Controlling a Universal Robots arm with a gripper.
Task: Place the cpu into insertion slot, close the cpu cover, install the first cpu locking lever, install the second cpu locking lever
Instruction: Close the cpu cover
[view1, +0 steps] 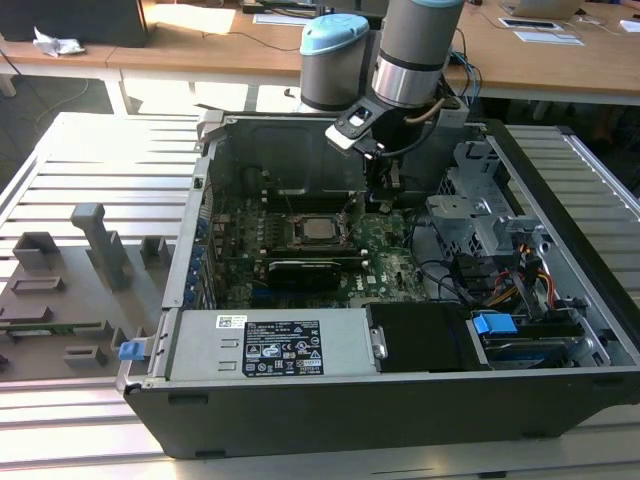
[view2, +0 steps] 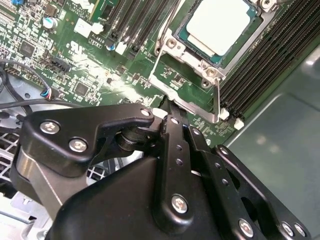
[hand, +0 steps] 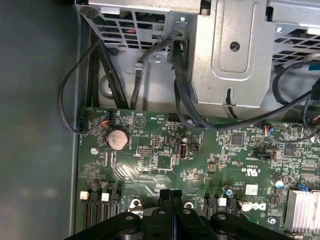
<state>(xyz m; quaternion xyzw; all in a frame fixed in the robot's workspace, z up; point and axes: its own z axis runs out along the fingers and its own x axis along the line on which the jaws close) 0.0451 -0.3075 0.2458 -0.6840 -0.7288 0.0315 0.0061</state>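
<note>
The cpu (view2: 220, 25) lies flat in the slot (view1: 297, 238), pale top up and square to the rim, so the placing step looks done. The cover (view2: 192, 56) appears to lie down around it, its window framing the chip. That would keep the chip from shifting while the levers are worked. A wire lever (view2: 218, 100) runs along the slot's side toward the arm, and I cannot tell whether it is latched.

The pincer (view2: 174, 116) hangs just beside the slot's near corner, low over the motherboard (hand: 165, 165). Its fingers are pressed together with nothing seen between them. Held that way they make one narrow tip, which I judge suits pushing a thin lever better than gripping. In the second wrist view the tip is close to the lever's end, but contact cannot be made out. In the first wrist view the joined fingers point down at bare board near the memory slots (hand: 95, 200), clear of the cables (hand: 182, 100).

In the exterior view the arm drops steeply into the open case (view1: 330, 420), on the exterior view's right of the chip. That keeps the wrist clear of the case walls. The case lies on its side on the slatted surface (view1: 100, 150), so the board faces up.
</note>
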